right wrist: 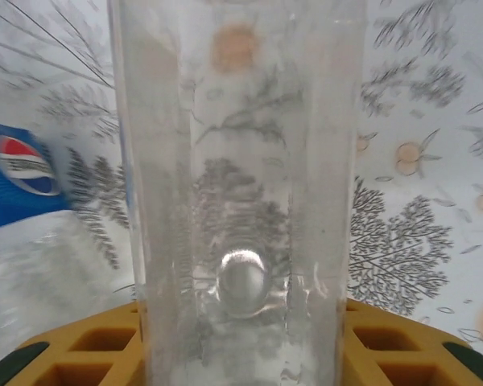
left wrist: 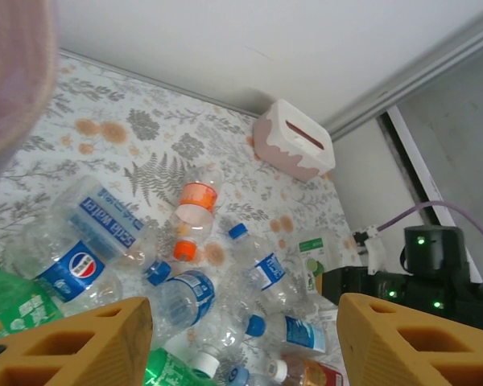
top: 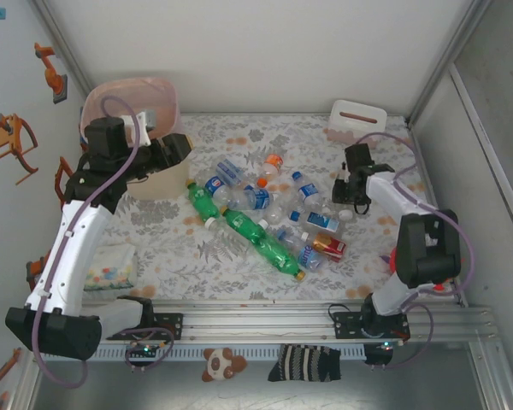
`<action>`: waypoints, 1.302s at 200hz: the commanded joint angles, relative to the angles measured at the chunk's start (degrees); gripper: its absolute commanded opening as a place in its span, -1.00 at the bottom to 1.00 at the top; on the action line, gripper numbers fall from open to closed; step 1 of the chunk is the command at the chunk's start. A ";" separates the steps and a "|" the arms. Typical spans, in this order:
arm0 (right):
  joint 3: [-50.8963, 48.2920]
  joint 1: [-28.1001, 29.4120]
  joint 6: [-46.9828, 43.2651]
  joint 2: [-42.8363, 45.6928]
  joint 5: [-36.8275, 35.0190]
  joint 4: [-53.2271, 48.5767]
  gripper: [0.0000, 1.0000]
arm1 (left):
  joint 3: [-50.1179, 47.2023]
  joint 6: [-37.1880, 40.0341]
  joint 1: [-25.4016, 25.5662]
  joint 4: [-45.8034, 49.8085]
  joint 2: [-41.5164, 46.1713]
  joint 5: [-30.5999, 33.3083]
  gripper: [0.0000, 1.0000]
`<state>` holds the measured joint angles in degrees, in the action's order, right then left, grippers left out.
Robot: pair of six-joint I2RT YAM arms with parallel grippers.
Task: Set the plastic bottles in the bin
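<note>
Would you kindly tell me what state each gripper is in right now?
Left gripper: open, holding nothing.
Right gripper: closed on a clear bottle.

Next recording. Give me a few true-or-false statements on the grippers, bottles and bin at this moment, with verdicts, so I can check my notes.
1. The left gripper holds a bottle. False: its jaws stand apart with nothing between them.
2. A clear bottle sits between the jaws of the right gripper. True.
3. The bin stands at the far left corner of the table. True.
4. The green bottles lie inside the bin. False: they lie in the pile on the table.
5. A white box with a slot stands at the table's far right. True.
</note>
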<state>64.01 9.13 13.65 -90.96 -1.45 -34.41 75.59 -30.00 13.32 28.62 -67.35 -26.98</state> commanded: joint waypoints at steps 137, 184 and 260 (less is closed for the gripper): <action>2.01 9.54 -3.14 26.80 24.34 9.81 -0.27 | 14.50 -1.36 29.56 -14.02 -18.17 11.44 0.72; 3.87 11.59 -2.53 26.73 24.13 9.01 -0.27 | 19.44 1.74 33.88 -14.04 -23.97 12.97 0.86; 4.26 12.93 -1.92 27.24 25.02 9.63 -0.25 | 24.85 0.76 36.81 -15.09 -31.31 12.56 0.89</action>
<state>66.17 21.34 11.11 -64.79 22.72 -26.24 97.84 -29.74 48.97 15.81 -97.43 -13.72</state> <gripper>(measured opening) 0.414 0.942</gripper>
